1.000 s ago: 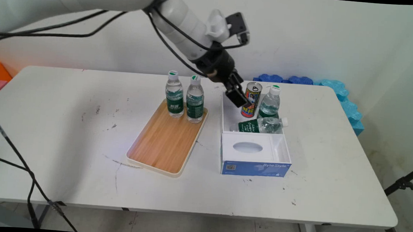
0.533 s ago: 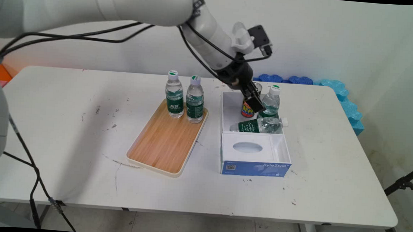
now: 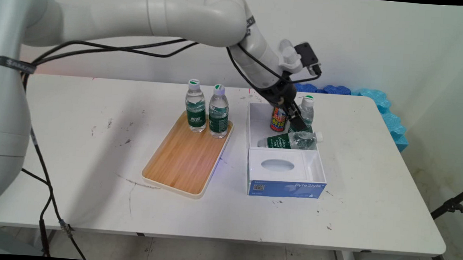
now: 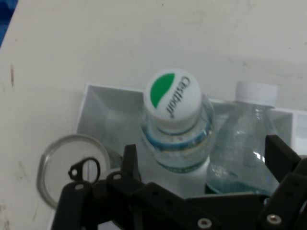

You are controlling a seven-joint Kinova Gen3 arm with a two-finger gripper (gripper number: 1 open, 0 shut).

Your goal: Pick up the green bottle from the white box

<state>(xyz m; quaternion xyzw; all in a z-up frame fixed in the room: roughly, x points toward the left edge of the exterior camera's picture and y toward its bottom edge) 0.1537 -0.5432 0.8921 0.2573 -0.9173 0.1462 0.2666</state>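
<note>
The gripper [image 4: 201, 165] is wide open with nothing in it, and the standing bottle [image 4: 176, 125] in the white box [image 3: 256, 125] stands up straight between its two fingers [image 4: 129, 160].

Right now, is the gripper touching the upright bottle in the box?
Apart: hand view shows the open gripper straddling the upright bottle, gaps on both sides.

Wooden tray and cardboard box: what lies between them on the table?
Only bare white table lies between the wooden tray and the box; the main view shows it.
</note>
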